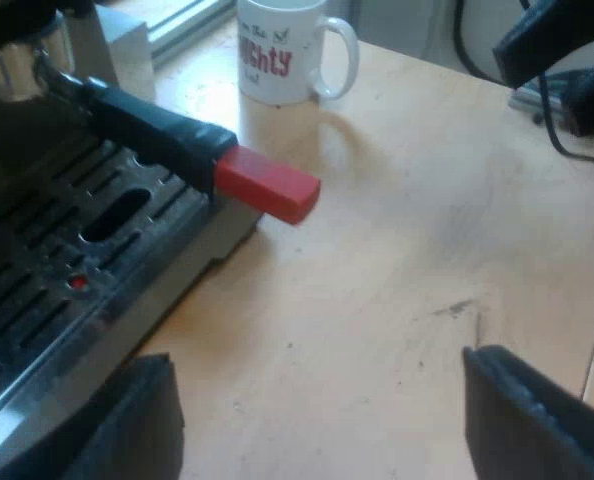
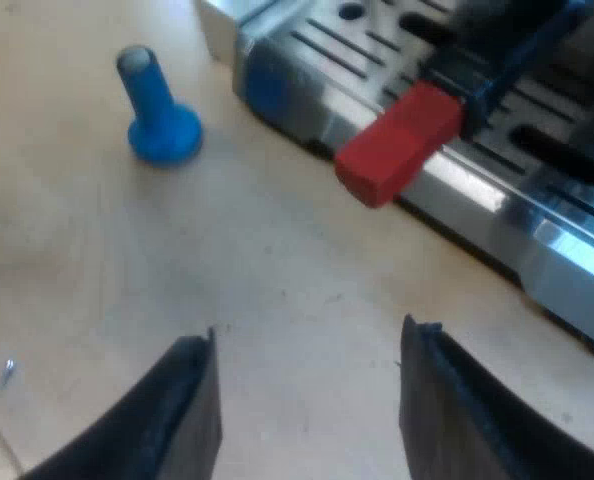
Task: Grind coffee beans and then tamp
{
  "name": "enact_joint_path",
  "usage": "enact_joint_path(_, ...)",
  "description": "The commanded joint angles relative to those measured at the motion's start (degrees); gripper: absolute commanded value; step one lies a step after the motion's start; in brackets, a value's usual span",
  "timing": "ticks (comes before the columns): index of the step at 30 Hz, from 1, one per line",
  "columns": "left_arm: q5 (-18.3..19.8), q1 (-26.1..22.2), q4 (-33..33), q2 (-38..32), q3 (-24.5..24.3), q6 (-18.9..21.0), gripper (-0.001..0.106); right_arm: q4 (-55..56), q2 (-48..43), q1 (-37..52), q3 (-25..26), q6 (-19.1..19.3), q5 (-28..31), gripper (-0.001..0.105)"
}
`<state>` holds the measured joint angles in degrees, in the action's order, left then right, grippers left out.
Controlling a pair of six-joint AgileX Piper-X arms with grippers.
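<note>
The holder (image 1: 167,135) sits locked in the machine (image 1: 57,270), its red end reaching past the tray's edge; the left gripper (image 1: 317,385) and the right gripper (image 2: 309,345) hang over the table (image 1: 397,260), fingers apart; the blue tamper (image 2: 157,115) stands near the machine's corner; the mug (image 1: 277,50) stands well apart.

You see the holder (image 1: 107,105) locked into the front of the espresso machine (image 1: 17,330). Its handle (image 1: 187,150) reaches out over the drip tray (image 1: 87,250) and past the tray's edge, above the desk (image 1: 377,300). The mug (image 1: 277,50) stands on the desk beyond the handle, well apart. The tamper (image 2: 157,110) stands upright on the desk near the machine's corner, apart from it.
</note>
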<state>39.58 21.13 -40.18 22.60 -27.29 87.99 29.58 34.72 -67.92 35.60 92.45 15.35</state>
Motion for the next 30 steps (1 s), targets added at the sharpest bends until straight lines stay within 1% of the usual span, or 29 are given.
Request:
enact_joint_path(1, 1.88, 1.28, 2.10, -0.33, 1.85, -0.04, 0.063, -8.22, 7.10, -13.82, -1.13, -5.38, 24.00, 0.044)
enact_joint_path(2, 1.94, 2.38, 2.07, -0.33, 2.04, -0.04, 0.063, -8.62, 7.76, -14.14, -1.13, -5.44, 25.11, 0.044)
enact_joint_path(3, 1.89, 2.57, 2.07, -0.33, 2.06, -0.04, 0.063, -11.34, 10.72, -16.71, -1.13, -5.78, 28.74, 0.044)
enact_joint_path(4, 1.89, 3.95, 1.99, -0.33, 2.09, -0.04, 0.063, -12.63, 12.35, -17.40, -1.13, -6.30, 29.96, 0.044)
enact_joint_path(6, 1.89, 5.98, 1.99, -0.33, 2.09, -0.63, 0.063, -16.75, 16.57, -18.35, -1.13, -8.49, 32.31, 0.044)
enact_joint_path(9, 1.89, 7.27, 1.99, 0.08, 2.09, -0.88, 0.063, -21.48, 20.59, -18.36, -1.13, -10.22, 35.24, 0.044)
enact_joint_path(12, 1.89, 7.37, 1.99, 0.35, 2.09, -0.88, 0.063, -25.82, 24.37, -18.36, -1.13, -10.30, 38.67, 0.044)
enact_joint_path(14, 1.89, 7.37, 1.99, 0.35, 2.09, -0.88, 0.063, -27.73, 26.05, -18.36, -1.13, -10.78, 39.41, 0.044)
enact_joint_path(16, 1.89, 7.37, 1.99, 0.35, 2.09, -0.88, 0.063, -28.48, 27.39, -18.36, -1.13, -11.74, 40.42, 0.040)
enact_joint_path(17, 1.89, 7.37, 1.99, 0.35, 2.09, -0.88, 0.063, -28.71, 27.86, -18.36, -1.13, -11.74, 40.61, 0.037)
enact_joint_path(18, 1.89, 7.37, 1.99, 0.35, 2.09, -0.88, 0.063, -29.02, 28.51, -18.36, -1.13, -11.74, 41.36, 0.030)
enact_joint_path(21, 1.89, 7.37, 1.89, 0.35, 2.09, -0.88, 0.063, -29.58, 29.30, -18.36, -1.13, -11.74, 41.41, 0.021)
enact_joint_path(24, 1.89, 7.37, 1.89, 0.35, 2.09, -0.88, 0.063, -29.58, 29.29, -18.36, -1.13, -13.00, 41.41, 0.020)
enact_joint_path(27, 1.89, 7.37, 1.89, 0.35, 2.09, -0.88, 0.063, -29.58, 29.29, -18.24, -1.13, -13.01, 41.79, 0.020)
enact_joint_path(30, 1.89, 7.37, 1.89, 0.35, 2.09, -0.88, 0.063, -29.58, 29.29, -17.82, -1.13, -13.01, 43.98, 0.020)
